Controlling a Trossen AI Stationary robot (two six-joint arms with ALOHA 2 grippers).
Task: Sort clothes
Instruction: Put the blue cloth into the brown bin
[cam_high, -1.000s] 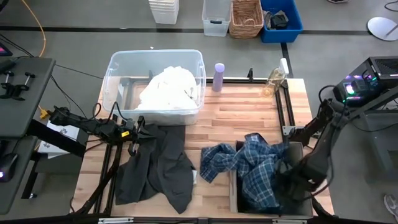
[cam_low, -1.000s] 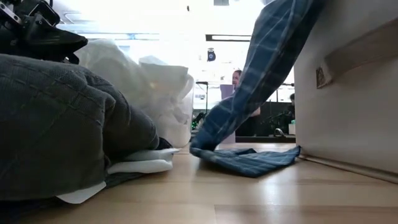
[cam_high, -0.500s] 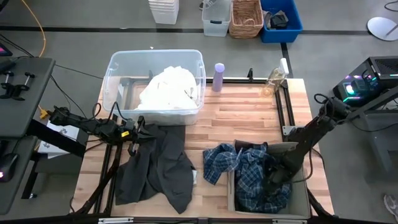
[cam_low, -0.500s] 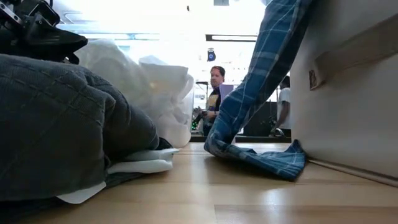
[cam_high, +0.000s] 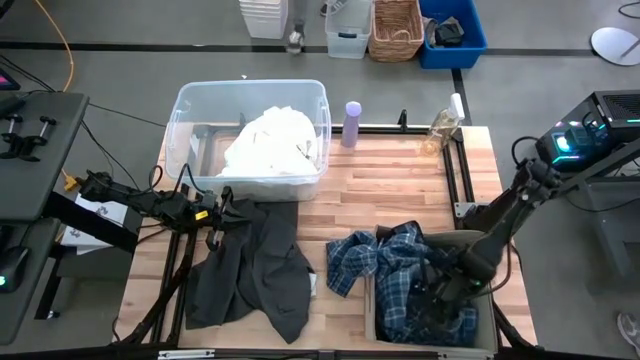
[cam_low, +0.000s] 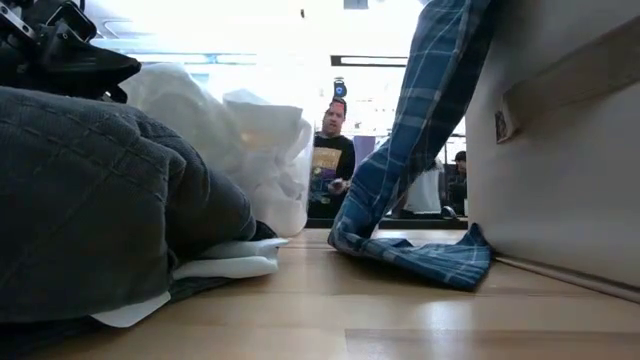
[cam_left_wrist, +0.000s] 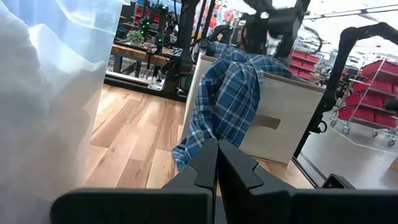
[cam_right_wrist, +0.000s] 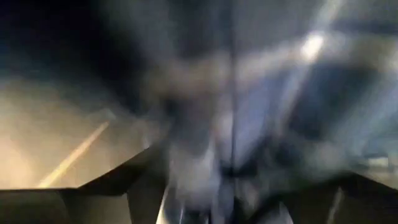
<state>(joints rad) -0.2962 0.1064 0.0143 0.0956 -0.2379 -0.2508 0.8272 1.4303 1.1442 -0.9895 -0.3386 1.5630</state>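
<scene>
Task roughly mid-way, by the look of it. Nearest, right: beige bin (cam_high: 487, 318) at the near-right corner of the worktop (cam_high: 390, 190), holding most of the blue-and-white plaid shirt (cam_high: 400, 275); one part draped over the bin's left wall and trailing onto the boards, so not fully in. Right pincer (cam_high: 440, 298) down inside the bin, buried in plaid; partly open and opening. Near left: black-grey piece (cam_high: 255, 265) spread flat on the worktop, unsorted, with a bit of white cloth (cam_low: 225, 262) peeking from under it in the low view. Left pincer (cam_left_wrist: 216, 163) closed, empty, resting at the left edge just beside the far end of the black-grey piece. Far left: clear tub (cam_high: 190, 120) holding the white pieces (cam_high: 270, 145), seemingly done. No dark green piece made out.

Left to do, as judged: tuck in the plaid tail, sort the black-grey piece.

Room: bare boards between tub and bin, widest at centre and far right. Bin close to the near and right worktop edges, so little slack there. Black-grey piece near the front edge, could slip off if dragged. Purple bottle (cam_high: 352, 123) just right of the tub and a small clear bottle (cam_high: 441, 124) at the far edge, both tippable. Person (cam_low: 328, 160) well beyond the worktop.
</scene>
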